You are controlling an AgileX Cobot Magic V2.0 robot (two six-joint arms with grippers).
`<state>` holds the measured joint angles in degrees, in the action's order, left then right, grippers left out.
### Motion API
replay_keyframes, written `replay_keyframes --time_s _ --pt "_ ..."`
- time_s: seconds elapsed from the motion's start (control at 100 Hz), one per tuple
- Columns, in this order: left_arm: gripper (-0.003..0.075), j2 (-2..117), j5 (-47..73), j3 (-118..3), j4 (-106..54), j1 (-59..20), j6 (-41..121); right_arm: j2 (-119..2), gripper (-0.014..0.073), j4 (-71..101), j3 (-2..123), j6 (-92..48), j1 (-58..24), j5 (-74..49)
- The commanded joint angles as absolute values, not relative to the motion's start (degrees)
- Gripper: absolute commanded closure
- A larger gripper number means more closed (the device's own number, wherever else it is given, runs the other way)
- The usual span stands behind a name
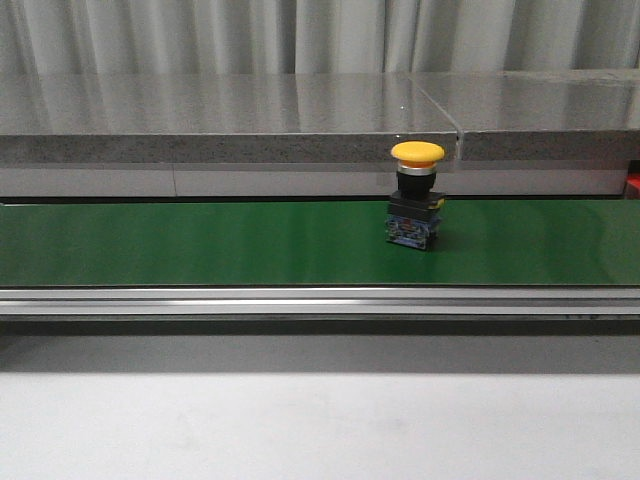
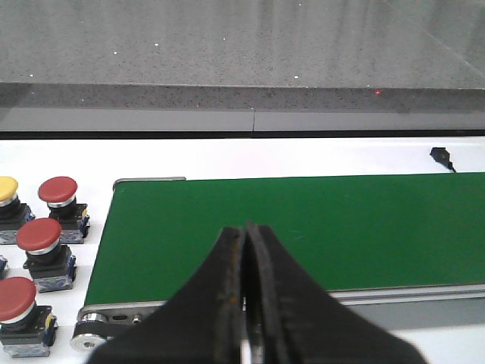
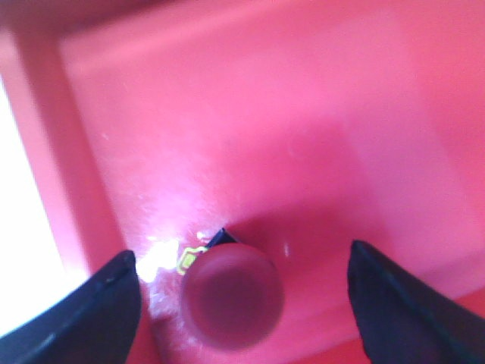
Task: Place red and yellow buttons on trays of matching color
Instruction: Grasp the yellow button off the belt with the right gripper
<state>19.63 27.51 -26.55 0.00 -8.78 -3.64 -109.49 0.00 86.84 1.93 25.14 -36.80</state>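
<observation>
Claws are telling two stories, operator: your right claw [image 3: 242, 303] is hanging spread wide over a red button [image 3: 231, 302] sitting on the red tray [image 3: 227, 114], gripping nothing. Your left claw [image 2: 246, 303] is hovering pressed closed and empty above the green belt [image 2: 303, 227], while a yellow button [image 1: 416, 208] is standing upright on that belt.

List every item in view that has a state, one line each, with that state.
yellow button: upright on the green belt, ungripped.
red button: resting in the red tray, between the open fingers, not gripped.
right gripper: open, over the red tray.
left gripper: shut, empty, above the belt end.
waiting red buttons: upright beside the belt.
green belt: empty at the left arm's end.
</observation>
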Motion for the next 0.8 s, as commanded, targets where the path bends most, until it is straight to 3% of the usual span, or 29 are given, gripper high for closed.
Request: replay_keyframes --time_s 0.0,0.36,0.79 --pt "0.0739 20.05 23.23 -28.06 -0.46 -9.28 -3.67 -103.16 0.0028 0.0 88.84 1.42 25.35 -35.87" --pt "0.0739 20.05 23.23 -28.06 -0.46 -9.28 -3.67 -91.98 0.0031 0.0 87.03 -2.59 21.31 -44.65" --pt "0.0739 20.05 23.23 -28.06 -0.46 -9.28 -3.67 -72.88 0.0031 0.0 63.45 -2.75 9.32 -45.76"
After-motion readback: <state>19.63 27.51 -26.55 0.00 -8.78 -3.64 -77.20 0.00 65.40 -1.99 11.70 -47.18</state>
